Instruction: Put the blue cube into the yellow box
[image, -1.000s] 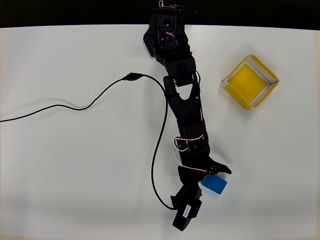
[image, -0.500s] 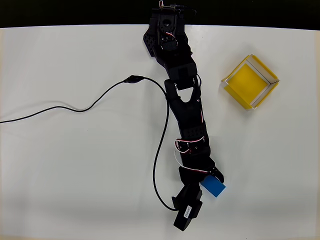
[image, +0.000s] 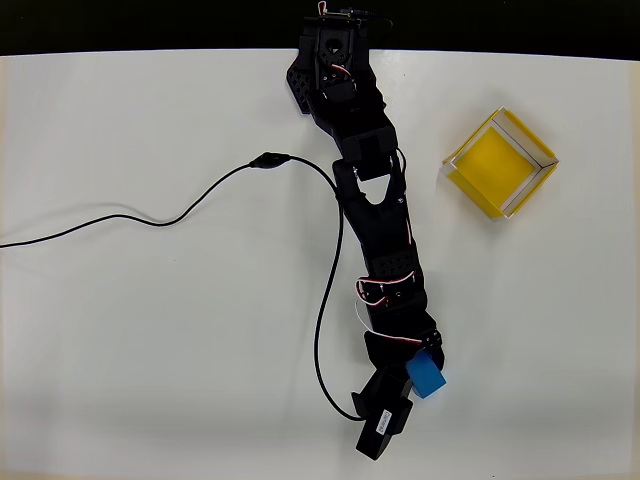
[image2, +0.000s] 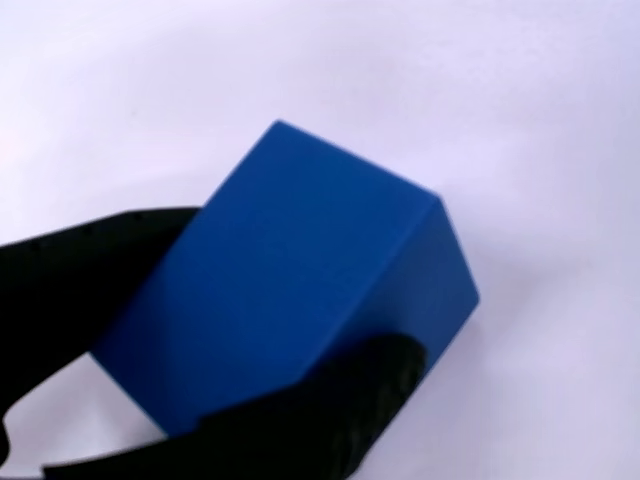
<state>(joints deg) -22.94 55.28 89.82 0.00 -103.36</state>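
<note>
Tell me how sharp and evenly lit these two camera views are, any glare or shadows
Overhead view: sharp, evenly lit, with only faint shadows beside the yellow box. Wrist view: soft close-up, the blue cube fairly crisp, the black fingers blurred, the table washed out to a pale violet.

surface: white table (image: 120, 350) | on it: yellow box (image: 500, 163), black cable (image: 150, 215)

Blue cube (image: 428, 377) is showing solid bright blue, plain matte faces, no pattern – side face in the wrist view (image2: 300, 270) is reading a shade darker. Gripper (image: 420, 372) and arm (image: 372, 215) are showing black, with red-white wiring. Yellow box (image: 499, 163) is showing bright yellow floor, pale whitish walls. Table (image: 150, 330) is reading plain white – cable (image: 150, 218) black.
</note>
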